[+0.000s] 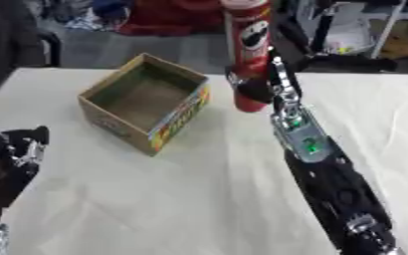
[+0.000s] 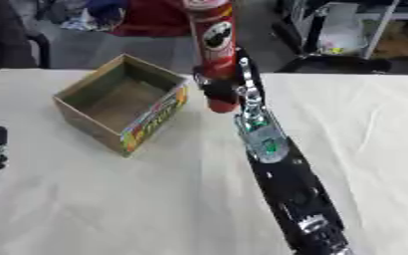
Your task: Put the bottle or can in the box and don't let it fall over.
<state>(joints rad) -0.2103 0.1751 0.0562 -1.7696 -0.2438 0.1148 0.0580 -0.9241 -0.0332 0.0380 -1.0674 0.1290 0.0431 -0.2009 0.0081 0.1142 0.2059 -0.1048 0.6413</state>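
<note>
A tall red chip can [image 1: 249, 45] is held upright above the white table [image 1: 199, 199], just right of the open cardboard box [image 1: 147, 102]. My right hand [image 1: 258, 85] reaches in from the lower right and its fingers are curled round the can's lower part. The can's base is above the table. The box is empty, and its brown floor shows. My left hand [image 1: 16, 159] is at the left edge, away from the box.
The right forearm [image 1: 325, 169] crosses the right half of the table. Beyond the far edge are a dark floor, red items [image 1: 168, 17] and a chair base [image 1: 347, 62].
</note>
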